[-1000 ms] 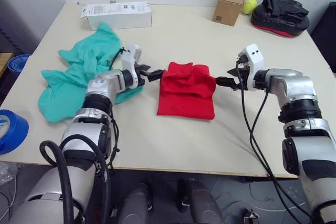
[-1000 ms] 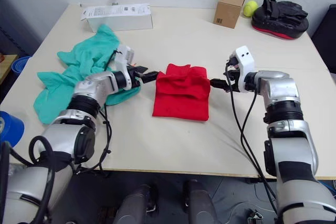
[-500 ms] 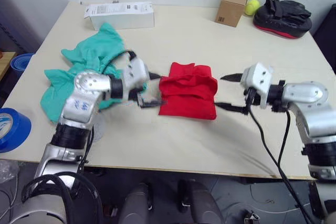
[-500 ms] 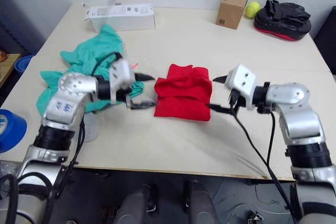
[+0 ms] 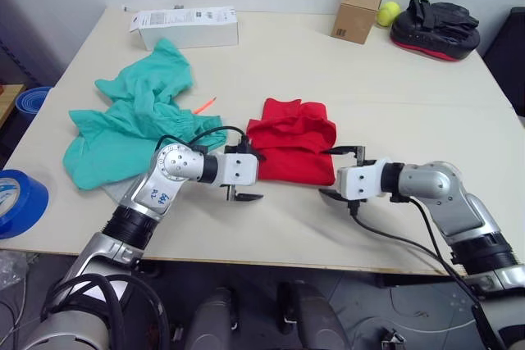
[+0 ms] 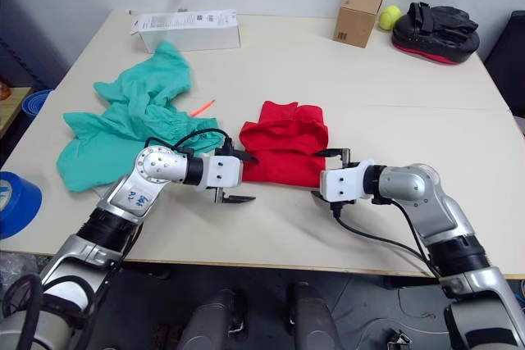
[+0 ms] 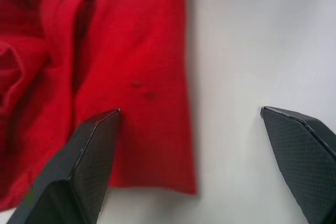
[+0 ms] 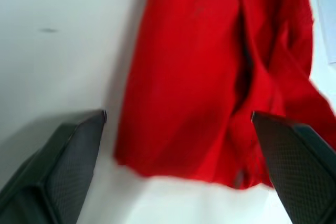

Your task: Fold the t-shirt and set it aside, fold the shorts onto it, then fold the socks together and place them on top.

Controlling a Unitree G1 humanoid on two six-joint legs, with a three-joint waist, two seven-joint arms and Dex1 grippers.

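Right now the table (image 5: 279, 63) carries everything, and the t-shirt (image 5: 294, 147), folded into a rough red bundle, lies near its middle and serves as the landmark. To the robot's left of the t-shirt, the shorts (image 5: 131, 125) sprawl unfolded in a teal heap, their near edge just beside the left arm; a small orange tag (image 5: 205, 105) pokes out on the side facing the t-shirt. Far beyond the t-shirt, toward the far right corner, sits a black and red pad (image 5: 435, 26), with a cardboard box (image 5: 357, 11) and a yellow-green ball (image 5: 387, 12) just beside it. Far beyond and to the left of the t-shirt, past the shorts, lies a long white box (image 5: 184, 26). On the table's near left corner, well to the left of the t-shirt, a blue tape roll (image 5: 18, 202) shows.

The left gripper (image 5: 246, 176) sits low at the t-shirt's near left corner, its fingers (image 7: 79, 177) spread wide apart, one over the red cloth and the other over bare table. The right gripper (image 5: 336, 171) sits at the t-shirt's near right corner, its fingers (image 8: 63, 171) likewise spread wide, straddling the cloth's edge without pinching it.
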